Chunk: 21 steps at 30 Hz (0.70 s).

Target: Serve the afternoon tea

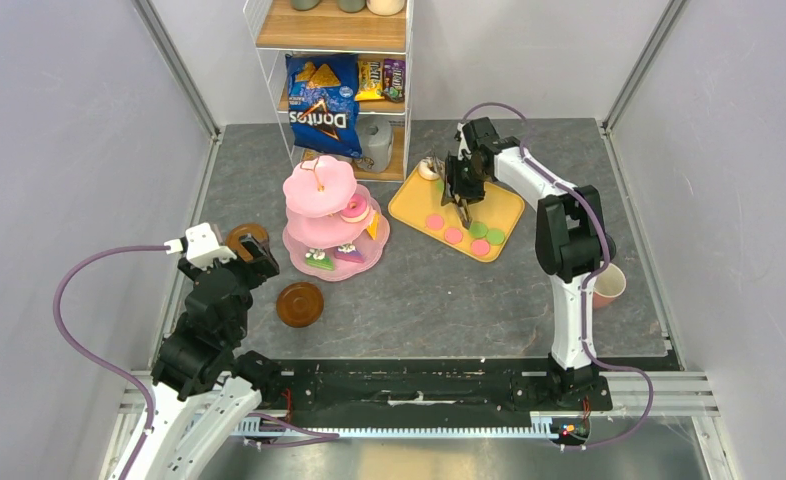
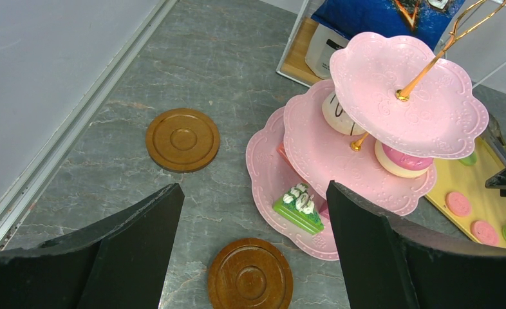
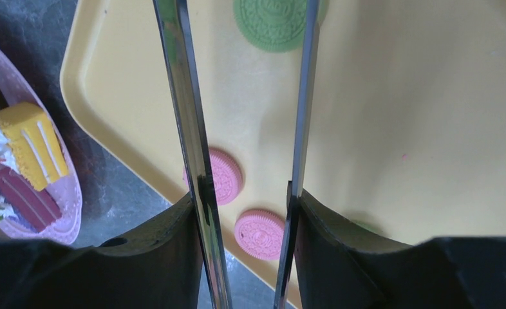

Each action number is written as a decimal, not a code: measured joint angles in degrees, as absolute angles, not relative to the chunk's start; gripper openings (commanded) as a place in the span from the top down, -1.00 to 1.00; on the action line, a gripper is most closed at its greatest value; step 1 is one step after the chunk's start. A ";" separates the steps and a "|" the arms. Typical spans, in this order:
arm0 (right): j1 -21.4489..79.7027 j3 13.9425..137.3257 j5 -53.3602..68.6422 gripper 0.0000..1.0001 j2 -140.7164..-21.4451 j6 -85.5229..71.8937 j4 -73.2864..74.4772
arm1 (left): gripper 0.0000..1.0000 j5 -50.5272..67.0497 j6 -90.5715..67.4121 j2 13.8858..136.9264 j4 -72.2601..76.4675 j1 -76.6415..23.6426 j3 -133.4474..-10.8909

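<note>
The pink three-tier stand holds cake slices and donuts; its top tier is bare. My right gripper is shut on the metal tongs, whose arms stand apart over the yellow tray. Pink macarons and green macarons lie on the tray. My left gripper is open and empty, above one brown saucer; the other saucer lies further right. The pink mug stands beside the right arm. The dark-green mug is out of view.
A wire shelf at the back holds the blue Doritos bag and other snacks. A white pastry sits at the tray's far corner. Grey walls with metal rails enclose the table on the left and right.
</note>
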State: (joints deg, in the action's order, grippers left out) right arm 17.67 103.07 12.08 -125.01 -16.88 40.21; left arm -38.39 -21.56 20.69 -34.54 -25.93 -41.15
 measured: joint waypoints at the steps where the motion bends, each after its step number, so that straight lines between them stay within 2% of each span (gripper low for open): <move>1: 17.67 103.07 12.47 -0.08 -125.01 -16.86 40.77 | -0.80 -38.41 -21.56 20.69 -34.52 -25.93 -41.15; 14: 17.72 100.40 14.59 0.00 -120.95 -14.94 48.10 | -0.80 -38.39 -21.56 20.69 -34.52 -25.93 -41.15; 21: 17.72 100.40 13.45 -0.03 -119.35 -13.98 50.15 | -0.80 -38.37 -21.56 20.69 -34.52 -25.93 -41.15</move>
